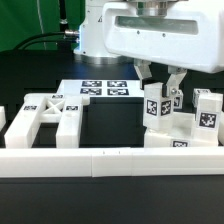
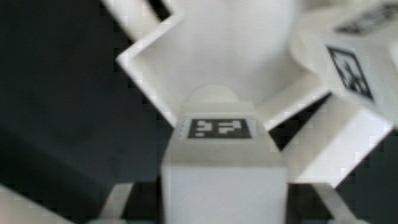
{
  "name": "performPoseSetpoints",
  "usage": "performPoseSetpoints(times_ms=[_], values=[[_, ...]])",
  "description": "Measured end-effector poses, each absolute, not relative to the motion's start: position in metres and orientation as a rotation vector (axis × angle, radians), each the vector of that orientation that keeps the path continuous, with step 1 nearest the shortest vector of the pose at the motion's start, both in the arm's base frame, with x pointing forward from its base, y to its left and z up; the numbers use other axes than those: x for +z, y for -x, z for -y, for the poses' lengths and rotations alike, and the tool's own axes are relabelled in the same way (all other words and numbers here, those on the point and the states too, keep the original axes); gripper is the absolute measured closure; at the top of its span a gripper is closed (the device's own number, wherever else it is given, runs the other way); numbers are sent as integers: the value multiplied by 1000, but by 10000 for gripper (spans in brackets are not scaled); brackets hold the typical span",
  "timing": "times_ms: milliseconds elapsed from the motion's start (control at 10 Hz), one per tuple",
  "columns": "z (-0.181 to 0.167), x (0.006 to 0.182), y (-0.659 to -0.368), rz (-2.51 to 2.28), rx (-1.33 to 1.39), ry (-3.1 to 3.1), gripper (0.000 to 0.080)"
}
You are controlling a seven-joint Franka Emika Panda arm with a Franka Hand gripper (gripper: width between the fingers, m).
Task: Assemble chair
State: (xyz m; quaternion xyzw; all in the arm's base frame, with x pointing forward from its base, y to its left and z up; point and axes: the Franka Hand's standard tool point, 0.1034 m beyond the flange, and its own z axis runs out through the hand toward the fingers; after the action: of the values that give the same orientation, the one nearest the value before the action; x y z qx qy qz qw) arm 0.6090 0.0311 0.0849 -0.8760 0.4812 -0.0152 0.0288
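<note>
My gripper (image 1: 162, 88) is shut on a short white square post (image 1: 157, 108) with a tag and holds it slightly tilted above other chair pieces at the exterior view's right. In the wrist view the post (image 2: 222, 150) runs up between the fingers (image 2: 121, 198), its tag facing the camera. A white slab piece (image 1: 178, 142) lies below it, and another tagged post (image 1: 207, 110) stands to its right. The X-braced frame (image 1: 45, 115) lies at the left. A white angular chair piece (image 2: 196, 60) lies under the post in the wrist view.
The marker board (image 1: 103, 90) lies flat at the back middle. The long low white rail (image 1: 100, 160) runs across the front. Another tagged white piece (image 2: 356, 70) sits close beside the held post. Dark table surface shows between the frame and the posts.
</note>
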Motion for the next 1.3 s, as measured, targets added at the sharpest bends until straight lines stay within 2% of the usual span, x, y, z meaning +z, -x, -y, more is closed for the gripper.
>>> performPoseSetpoints(times_ms=[500,600,700,800,900,1300], values=[[-39,84,-612,-1850,-28,2443,514],[-39,84,-612,-1825,-29,2462,457],[-39,84,-612,-1779,-29,2497,457],[-40,84,-611,-1746,-29,2521,228],[-45,84,-613,-1729,-58,2522,174],[-45,83,-612,-1123,-85,2863,151]])
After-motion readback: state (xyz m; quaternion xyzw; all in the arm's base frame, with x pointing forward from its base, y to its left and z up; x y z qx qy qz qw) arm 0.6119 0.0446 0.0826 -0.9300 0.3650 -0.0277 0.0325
